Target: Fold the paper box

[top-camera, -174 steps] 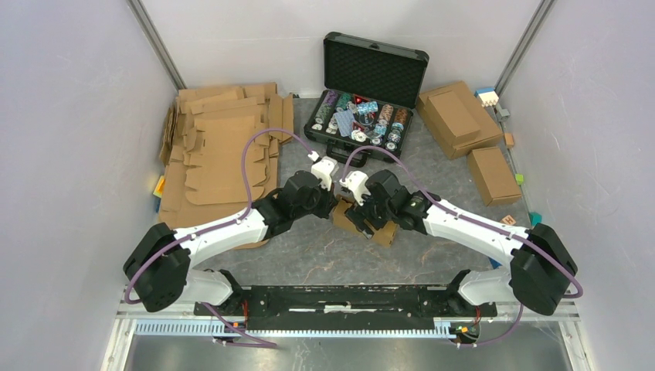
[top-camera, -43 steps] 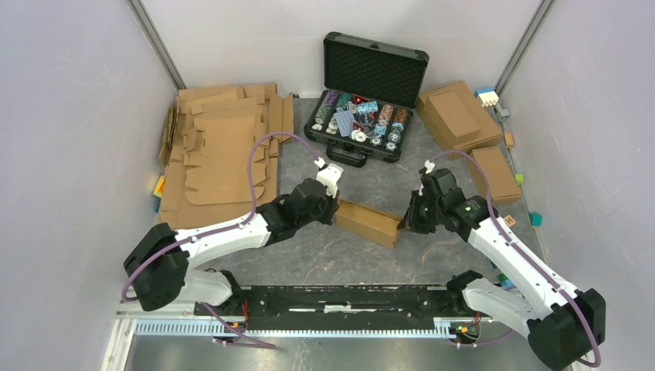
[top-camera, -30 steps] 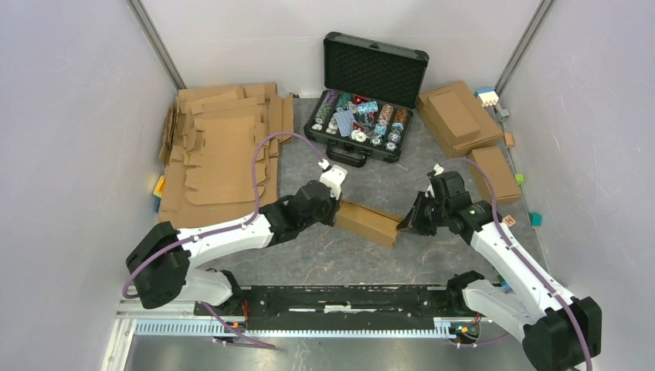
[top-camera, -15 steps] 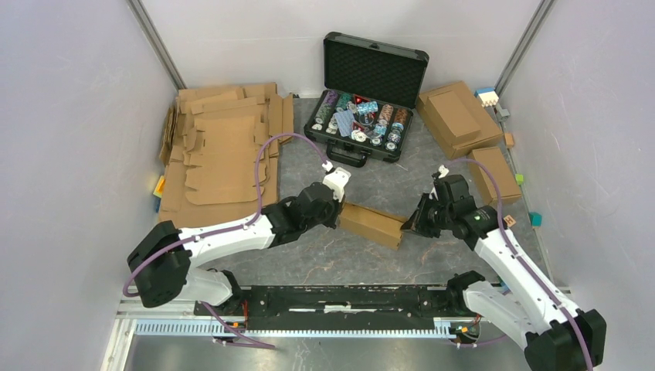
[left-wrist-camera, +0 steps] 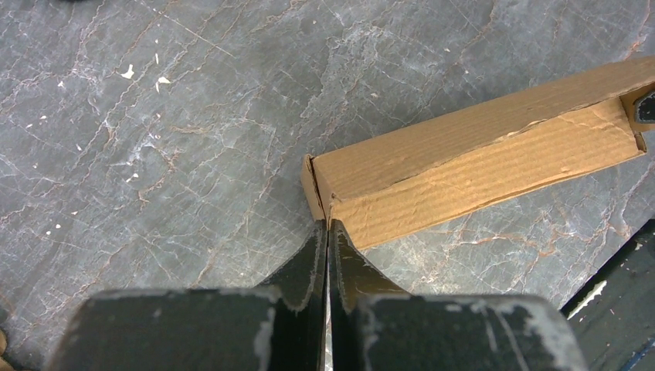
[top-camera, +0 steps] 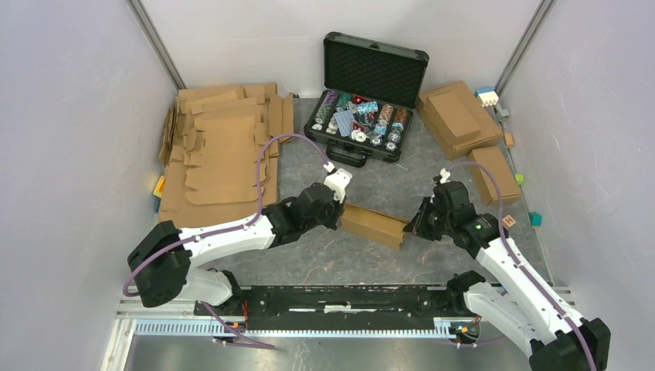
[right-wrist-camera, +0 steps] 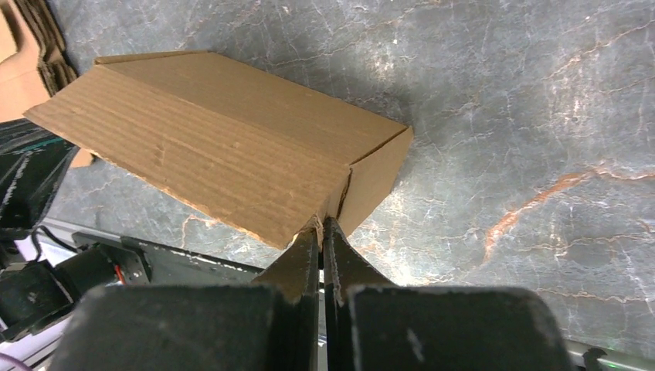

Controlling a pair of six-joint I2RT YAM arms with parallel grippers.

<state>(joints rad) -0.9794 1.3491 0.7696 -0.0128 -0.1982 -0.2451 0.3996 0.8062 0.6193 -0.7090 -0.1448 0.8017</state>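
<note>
A small brown cardboard box (top-camera: 374,225), folded into a long narrow shape that is still open, lies on the grey stone-patterned table (top-camera: 340,259) midway between the two arms, just in front of an open black case of poker chips (top-camera: 371,77). The left gripper (left-wrist-camera: 326,230), jaws shut on the thin cardboard edge, has its tips at the corner of the box's left end. The right gripper (right-wrist-camera: 322,226), likewise closed on the thin cardboard edge, meets the lower corner of the opposite end. A heap of flat brown cardboard blanks (top-camera: 224,151) covers the table's far left. A wide brown cardboard box (top-camera: 459,116) and a smaller brown cardboard box (top-camera: 493,174) sit at far right.
</note>
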